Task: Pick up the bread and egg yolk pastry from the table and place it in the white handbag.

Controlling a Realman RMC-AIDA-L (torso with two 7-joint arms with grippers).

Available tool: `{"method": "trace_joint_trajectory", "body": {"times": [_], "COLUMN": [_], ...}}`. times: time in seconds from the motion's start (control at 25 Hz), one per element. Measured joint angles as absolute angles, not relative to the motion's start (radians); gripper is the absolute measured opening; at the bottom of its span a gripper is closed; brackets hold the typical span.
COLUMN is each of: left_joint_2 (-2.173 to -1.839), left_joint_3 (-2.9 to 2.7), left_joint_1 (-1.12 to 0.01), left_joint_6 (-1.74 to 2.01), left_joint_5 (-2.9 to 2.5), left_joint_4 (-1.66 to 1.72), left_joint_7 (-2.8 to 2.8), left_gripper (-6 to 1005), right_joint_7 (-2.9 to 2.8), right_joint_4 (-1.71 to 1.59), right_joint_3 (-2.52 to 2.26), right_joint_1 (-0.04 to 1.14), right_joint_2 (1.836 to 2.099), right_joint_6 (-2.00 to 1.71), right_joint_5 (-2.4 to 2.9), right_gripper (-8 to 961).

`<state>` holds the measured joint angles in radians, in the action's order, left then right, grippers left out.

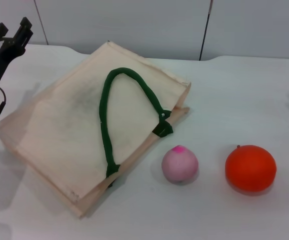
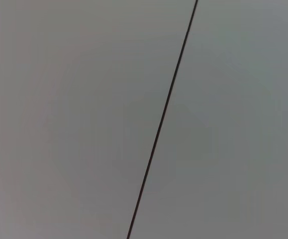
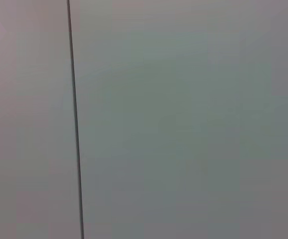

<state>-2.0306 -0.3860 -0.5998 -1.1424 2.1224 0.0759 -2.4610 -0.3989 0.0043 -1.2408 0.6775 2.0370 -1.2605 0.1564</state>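
Note:
The white handbag (image 1: 79, 125) lies flat on the table, a cream-beige cloth tote with a dark green strap handle (image 1: 109, 110) looped over its top. The bread and the egg yolk pastry are not in view in any frame. My left gripper (image 1: 12, 26) is raised at the far left, above and beyond the bag's left corner, open and empty. My right gripper is out of view. Both wrist views show only a plain grey wall with a dark seam (image 2: 161, 119).
A pink ball with a magenta tip (image 1: 180, 164) sits on the white table (image 1: 244, 100) just right of the bag's near edge. A round orange ball (image 1: 250, 168) sits further right. A grey panelled wall runs behind the table.

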Motion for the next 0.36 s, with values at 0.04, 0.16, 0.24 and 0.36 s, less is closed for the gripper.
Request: {"method": "trace_joint_trajectory", "body": {"times": [0.04, 0.16, 0.24, 0.36], "left_joint_2": [-2.031, -2.031, -2.031, -2.031], "left_joint_3": [-0.386, -0.385, -0.385, -0.383], "left_joint_1": [-0.6, -0.6, -0.6, -0.6], "left_joint_6": [-1.143, -1.143, -1.143, -1.148], "left_joint_5": [2.123, 2.123, 2.123, 2.123], "left_joint_4": [0.076, 0.075, 0.074, 0.068], "left_joint_7": [-2.46, -2.459, -2.459, -2.458], "left_gripper": [717, 717, 717, 717], "right_joint_7": [-0.4, -0.406, -0.407, -0.407], "right_joint_4": [0.004, 0.005, 0.005, 0.005], "right_joint_3": [-1.24, -1.24, -1.239, -1.237], "right_joint_1": [0.677, 0.677, 0.677, 0.677], "right_joint_2": [2.037, 2.036, 2.035, 2.035], "right_joint_6": [-1.26, -1.26, -1.26, -1.259], "right_joint_5": [0.156, 0.156, 0.156, 0.156], "right_gripper": [894, 894, 894, 894]}}
